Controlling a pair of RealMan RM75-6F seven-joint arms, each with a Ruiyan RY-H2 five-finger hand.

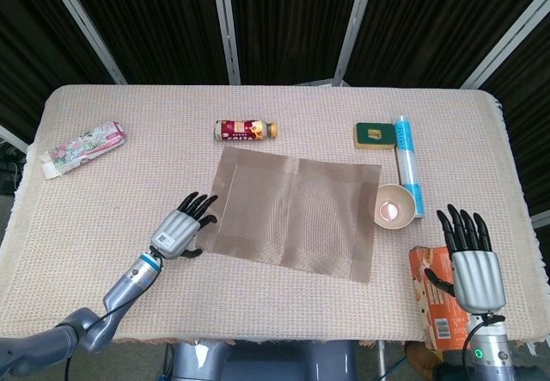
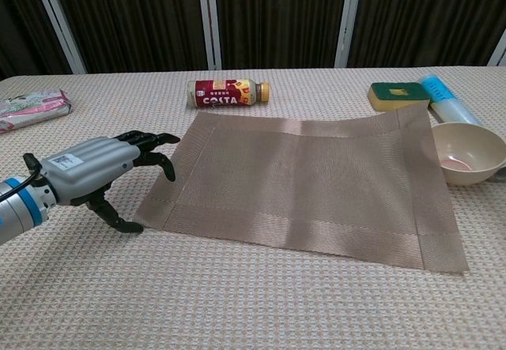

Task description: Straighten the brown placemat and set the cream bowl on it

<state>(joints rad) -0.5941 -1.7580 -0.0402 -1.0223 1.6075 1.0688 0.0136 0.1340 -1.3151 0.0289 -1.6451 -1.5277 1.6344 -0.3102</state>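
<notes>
Your left hand (image 1: 182,230) is hovering at the near-left corner of the brown placemat (image 1: 292,211), fingers spread and curled slightly downward, gripping nothing. In the chest view the fingertips (image 2: 168,168) are reaching over the mat's left border, while the thumb is pointing down just outside the near-left corner; whether either is touching the fabric cannot be told. The mat is lying skewed on the table (image 1: 112,192), its far-right corner raised, its near-right corner sitting closer to you than its near-left one and its far edge running at a slant to the table's far edge.

The cream bowl (image 1: 394,205) is standing upright on the cloth just off the mat's right edge, touching or nearly touching it, with a blue-and-white tube (image 1: 406,162) lying against its far-right side. A green sponge (image 1: 374,134) is resting beside the tube's far end. A small bottle (image 1: 246,129) is lying on its side just past the mat's far-left corner.

Your right hand (image 1: 471,259) is held flat at the near-right corner of the table, fingers apart and empty, above an orange box (image 1: 432,303). A flowered packet (image 1: 82,148) is lying well away at the far left. Bare cloth is stretching between your left hand and that packet, and along the near edge in front of the mat.
</notes>
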